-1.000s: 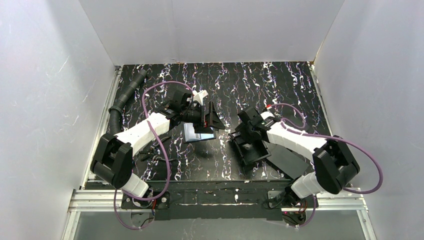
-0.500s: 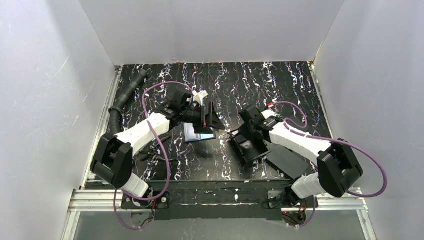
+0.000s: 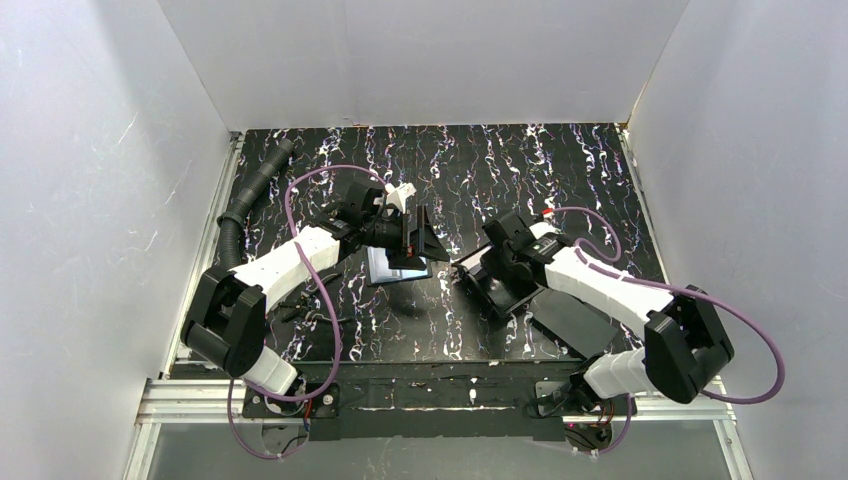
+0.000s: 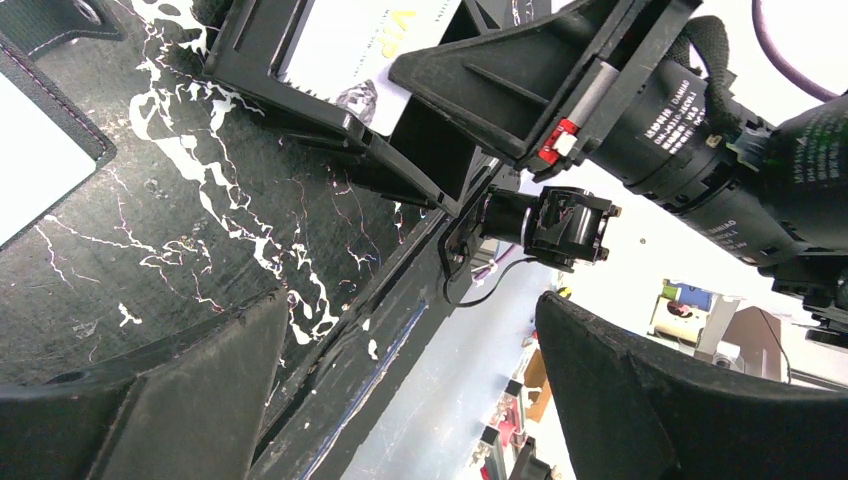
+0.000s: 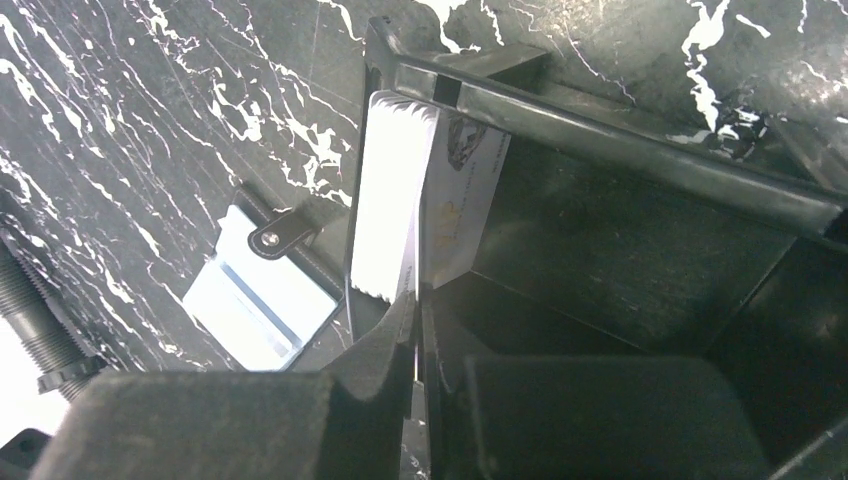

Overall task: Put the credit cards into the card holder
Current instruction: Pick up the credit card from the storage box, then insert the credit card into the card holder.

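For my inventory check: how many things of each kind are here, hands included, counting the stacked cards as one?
card holder: 1
black tray: 1
card stack in the tray: 1
printed card, pinched by the right hand: 1
flat black slab: 1
hands, left hand and right hand: 2
Total: 7

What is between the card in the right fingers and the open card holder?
Mainly the tray: its wall on the holder side stands between the card and the card holder, so the card must lift over it. The open left gripper hangs by the holder's tray-side edge.
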Robot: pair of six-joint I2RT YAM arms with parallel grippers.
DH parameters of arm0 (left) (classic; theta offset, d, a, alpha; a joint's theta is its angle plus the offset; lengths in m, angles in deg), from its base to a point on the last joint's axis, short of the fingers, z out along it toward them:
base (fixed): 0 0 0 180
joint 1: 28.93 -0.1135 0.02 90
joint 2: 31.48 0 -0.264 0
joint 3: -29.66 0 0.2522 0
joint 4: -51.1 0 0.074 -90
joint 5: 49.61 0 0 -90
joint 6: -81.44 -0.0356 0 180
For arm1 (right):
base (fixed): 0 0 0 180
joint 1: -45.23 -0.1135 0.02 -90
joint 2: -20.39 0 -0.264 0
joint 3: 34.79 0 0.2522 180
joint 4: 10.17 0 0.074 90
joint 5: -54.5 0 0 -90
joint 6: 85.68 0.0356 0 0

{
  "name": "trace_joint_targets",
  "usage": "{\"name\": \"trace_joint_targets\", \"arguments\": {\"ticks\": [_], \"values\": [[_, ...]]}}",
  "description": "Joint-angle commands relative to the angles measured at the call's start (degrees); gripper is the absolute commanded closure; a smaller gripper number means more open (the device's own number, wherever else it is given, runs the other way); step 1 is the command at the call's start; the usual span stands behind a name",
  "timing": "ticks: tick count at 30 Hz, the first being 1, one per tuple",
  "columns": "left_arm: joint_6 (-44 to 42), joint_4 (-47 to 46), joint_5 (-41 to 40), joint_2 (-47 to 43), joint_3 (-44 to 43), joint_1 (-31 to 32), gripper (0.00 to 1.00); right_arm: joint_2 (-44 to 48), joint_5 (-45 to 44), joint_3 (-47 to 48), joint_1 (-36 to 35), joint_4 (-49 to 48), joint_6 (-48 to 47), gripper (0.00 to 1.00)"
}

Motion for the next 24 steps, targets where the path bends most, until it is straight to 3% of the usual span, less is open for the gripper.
{"name": "trace_joint_targets", "arguments": {"ticks": [1,11,14,16,18,20,24], "values": [[-0.55,0.14,1.55,-2.01,0.24,0.29,0.07,3.4,-0.02,1.07,0.08,2.93,3.42,0.89],[-2.25,3.33,-0.1,-3.43,-1.18,0.16,0.05,7.59,-0.44,4.94,0.08,8.75,-0.11,0.99],[-6.39,9.75,-4.22,-5.82,-3.68,-2.93,0.04,9.68,-7.72,10.44,0.25,6.32,-16.71,0.99],[-7.52,11.6,-5.07,-7.34,-3.15,-6.21,0.04,9.58,-7.0,12.31,0.25,-2.39,-31.87,0.99],[-8.74,13.4,-4.75,-7.62,-2.55,-10.14,0.04,8.05,-2.19,14.58,0.33,-9.05,-45.57,0.99],[-10.91,16.44,-4.84,-6.28,-3.05,-13.28,0.05,4.96,9.04,16.84,0.7,-15.97,-56.19,0.99],[-16.25,24.65,-8.88,-0.12,-7.76,-14.36,0.08,-7.25,33.97,25.68,2.11,-16.07,-62.86,0.99]]}}
